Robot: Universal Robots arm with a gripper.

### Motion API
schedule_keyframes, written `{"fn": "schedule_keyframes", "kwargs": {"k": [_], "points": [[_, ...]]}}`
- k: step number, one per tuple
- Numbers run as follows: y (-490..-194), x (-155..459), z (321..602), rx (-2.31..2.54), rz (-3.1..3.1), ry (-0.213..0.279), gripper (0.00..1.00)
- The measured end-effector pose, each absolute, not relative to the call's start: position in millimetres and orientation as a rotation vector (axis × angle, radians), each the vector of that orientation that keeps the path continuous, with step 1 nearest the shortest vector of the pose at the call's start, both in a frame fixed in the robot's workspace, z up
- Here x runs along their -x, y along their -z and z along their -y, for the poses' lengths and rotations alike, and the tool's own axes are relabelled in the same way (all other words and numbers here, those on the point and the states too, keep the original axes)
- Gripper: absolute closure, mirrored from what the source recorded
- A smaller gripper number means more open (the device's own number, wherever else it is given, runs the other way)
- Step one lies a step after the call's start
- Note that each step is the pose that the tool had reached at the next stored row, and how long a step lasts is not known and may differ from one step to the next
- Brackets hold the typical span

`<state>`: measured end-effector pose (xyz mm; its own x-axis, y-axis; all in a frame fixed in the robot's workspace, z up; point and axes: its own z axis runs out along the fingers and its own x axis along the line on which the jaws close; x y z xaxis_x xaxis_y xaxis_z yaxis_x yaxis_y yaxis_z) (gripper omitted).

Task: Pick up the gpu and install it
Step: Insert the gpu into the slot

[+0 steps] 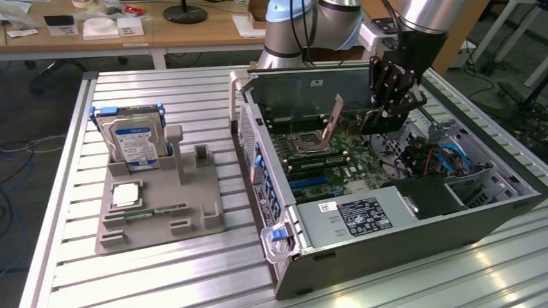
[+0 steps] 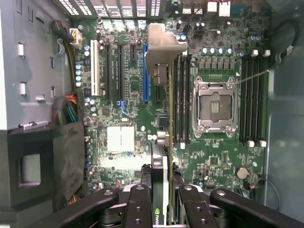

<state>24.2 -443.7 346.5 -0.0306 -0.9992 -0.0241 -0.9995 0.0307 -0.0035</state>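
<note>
My gripper (image 1: 378, 120) hangs inside the open computer case (image 1: 479, 221), shut on the gpu (image 1: 351, 119). The card stands on edge above the green motherboard (image 1: 342, 170), with its silver end bracket (image 1: 337, 110) toward the case's rear wall. In the wrist view the gpu (image 2: 161, 166) shows edge-on between the two black fingers (image 2: 137, 204) of my gripper (image 2: 162, 192). Its bracket (image 2: 164, 42) lies just beside the long blue slot (image 2: 146, 71). I cannot tell whether the card's lower edge touches the board.
A grey holder (image 1: 171, 224) on the slatted table carries a silver hard drive with a blue label (image 1: 133, 138) and a narrow green memory strip (image 1: 156, 210). Inside the case are the processor socket (image 2: 213, 107), black memory slots (image 2: 251, 99), a power supply (image 1: 360, 215) and cable bundles (image 1: 437, 160).
</note>
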Motion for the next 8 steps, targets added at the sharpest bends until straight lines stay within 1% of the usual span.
{"fn": "schedule_keyframes", "kwargs": {"k": [8], "points": [[-333,-11,445,2.173,-2.241,-0.022,0.74]]}}
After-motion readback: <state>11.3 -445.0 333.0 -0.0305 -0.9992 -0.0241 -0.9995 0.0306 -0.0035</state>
